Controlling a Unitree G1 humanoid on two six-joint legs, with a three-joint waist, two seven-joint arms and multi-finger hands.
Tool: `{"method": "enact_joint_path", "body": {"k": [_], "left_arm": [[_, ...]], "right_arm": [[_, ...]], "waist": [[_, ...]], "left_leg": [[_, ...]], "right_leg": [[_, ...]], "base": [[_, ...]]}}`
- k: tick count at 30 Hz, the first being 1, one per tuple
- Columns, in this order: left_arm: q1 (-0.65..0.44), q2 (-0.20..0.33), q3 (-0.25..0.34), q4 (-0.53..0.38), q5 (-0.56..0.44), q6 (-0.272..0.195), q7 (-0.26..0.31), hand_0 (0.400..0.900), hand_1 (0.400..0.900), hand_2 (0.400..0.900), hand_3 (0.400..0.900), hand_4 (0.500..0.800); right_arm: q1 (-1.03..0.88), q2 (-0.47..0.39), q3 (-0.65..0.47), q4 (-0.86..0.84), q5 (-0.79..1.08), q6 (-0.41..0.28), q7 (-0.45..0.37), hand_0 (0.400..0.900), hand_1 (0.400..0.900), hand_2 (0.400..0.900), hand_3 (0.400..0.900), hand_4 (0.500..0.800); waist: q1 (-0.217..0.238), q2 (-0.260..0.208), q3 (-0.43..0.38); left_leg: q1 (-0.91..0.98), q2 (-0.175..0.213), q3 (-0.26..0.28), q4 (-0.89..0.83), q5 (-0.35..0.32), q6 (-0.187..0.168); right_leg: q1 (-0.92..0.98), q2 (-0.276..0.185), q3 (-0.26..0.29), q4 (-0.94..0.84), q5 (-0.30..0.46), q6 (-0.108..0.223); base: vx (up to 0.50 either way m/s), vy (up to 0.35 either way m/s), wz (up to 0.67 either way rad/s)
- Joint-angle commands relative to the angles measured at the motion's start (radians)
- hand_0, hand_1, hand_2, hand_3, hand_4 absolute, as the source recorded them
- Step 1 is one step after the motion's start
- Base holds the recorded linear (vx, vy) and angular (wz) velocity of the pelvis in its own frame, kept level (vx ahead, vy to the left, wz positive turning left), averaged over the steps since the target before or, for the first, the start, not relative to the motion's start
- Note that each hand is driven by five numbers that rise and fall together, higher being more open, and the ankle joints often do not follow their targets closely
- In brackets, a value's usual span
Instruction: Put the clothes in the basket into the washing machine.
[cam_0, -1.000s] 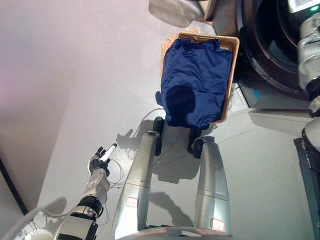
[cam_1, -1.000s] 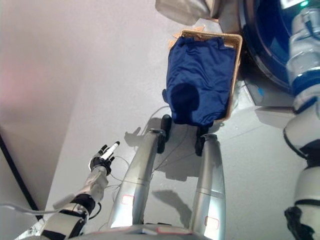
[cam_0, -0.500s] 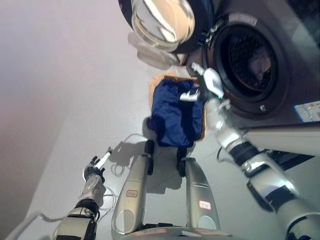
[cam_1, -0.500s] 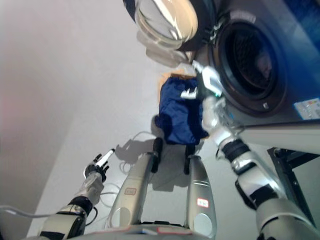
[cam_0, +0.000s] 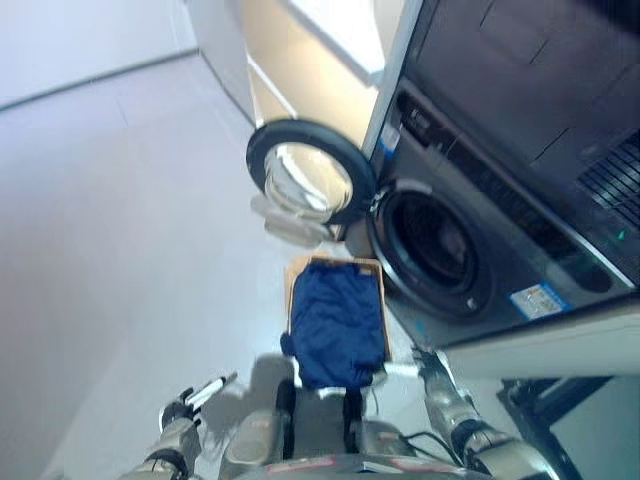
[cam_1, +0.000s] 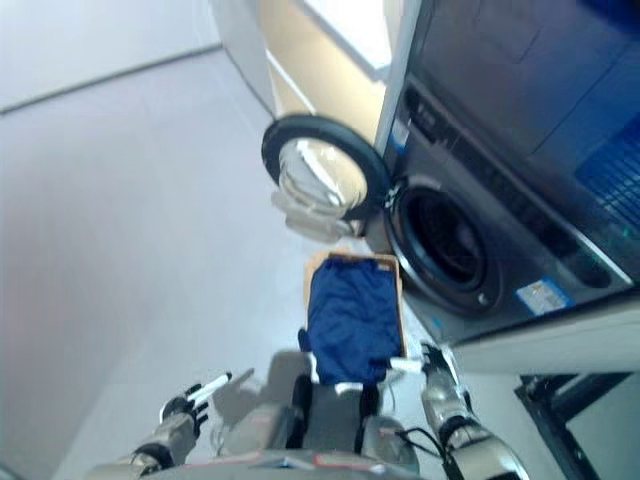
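Washer (cam_0: 440, 250): my landmark, dark-fronted, standing on the floor (cam_0: 120, 220) with its round drum mouth uncovered.
Door (cam_0: 308, 180): swung wide to the washer's left, glass porthole facing out.
Basket (cam_0: 300, 268): wicker, on the floor just in front of the washer, below the door.
Cloth (cam_0: 335, 325): dark blue, filling the basket and spilling over the rim on the side away from the washer; none of it is in the drum.
My left robot hand (cam_0: 185, 402): low at the view's left, well apart from the washer and the basket, fingers stretched out straight and apart, white tips showing, holding nothing.
My right robot hand (cam_1: 428, 360): low, just beside the basket's washer-side corner, under the washer's front edge; fingers loosely apart, a white tip reaching toward the cloth; I cannot tell whether it touches.
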Motion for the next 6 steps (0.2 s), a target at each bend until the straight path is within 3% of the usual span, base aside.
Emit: {"method": "enact_joint_path", "body": {"k": [1, 6], "left_arm": [[-0.002, 0.004, 0.003, 0.072, 0.045, 0.002, 0.003, 0.9, 0.9, 0.9, 0.9, 0.8], [0.027, -0.002, 0.028, 0.106, 0.05, 0.023, -0.014, 0.9, 0.9, 0.9, 0.9, 0.8]], "right_arm": [[-0.021, -0.022, -0.061, 0.019, 0.08, -0.02, -0.001, 0.9, 0.9, 0.9, 0.9, 0.8], [0.042, -0.012, -0.177, 0.114, 0.217, -0.004, 0.032, 0.9, 0.9, 0.9, 0.9, 0.8]], "waist": [[-0.004, 0.048, -0.041], [-0.015, 0.053, -0.083]], "left_leg": [[0.06, 0.019, -0.003, -0.096, -0.028, -0.052], [0.116, 0.029, 0.002, -0.131, -0.026, -0.055]], "right_leg": [[-0.022, 0.034, -0.004, 0.011, 0.004, 0.035], [0.032, 0.041, -0.005, -0.015, -0.005, 0.029]], "base": [[0.03, -0.052, -0.08], [0.04, -0.056, -0.02]]}}
